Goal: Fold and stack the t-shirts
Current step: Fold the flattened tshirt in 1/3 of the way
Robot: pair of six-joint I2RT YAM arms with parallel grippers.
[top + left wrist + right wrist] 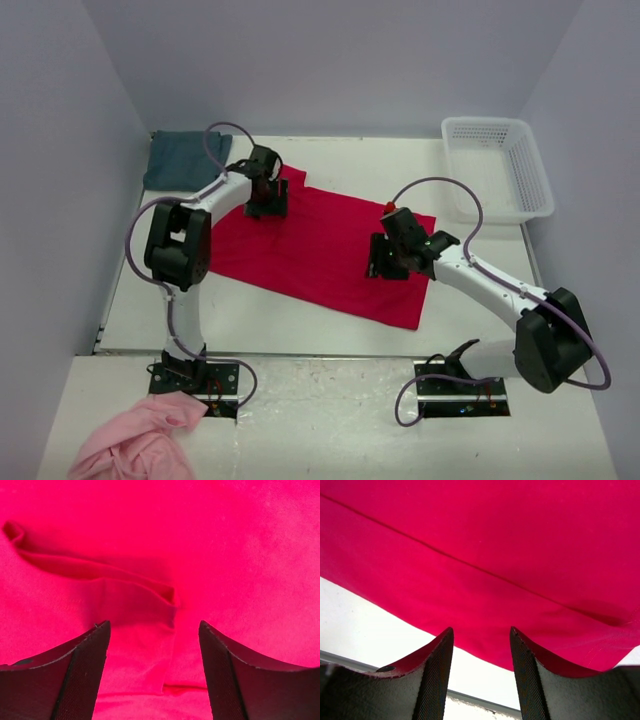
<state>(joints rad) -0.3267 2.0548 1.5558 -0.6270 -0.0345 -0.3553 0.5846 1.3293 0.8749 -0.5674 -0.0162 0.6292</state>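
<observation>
White desk (280, 320) with a red t-shirt (320, 250) spread across its middle.
Teal t-shirt (185, 158) lies at the far-left corner; left tool (152, 625) and right tool (481, 629) are both spread, low over red cloth, pinching nothing.

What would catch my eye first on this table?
The crimson t-shirt spread across the middle of the table, with the left gripper over its far-left part and the right gripper near its right edge. A teal shirt lies in the far-left corner, a white basket far right.
</observation>
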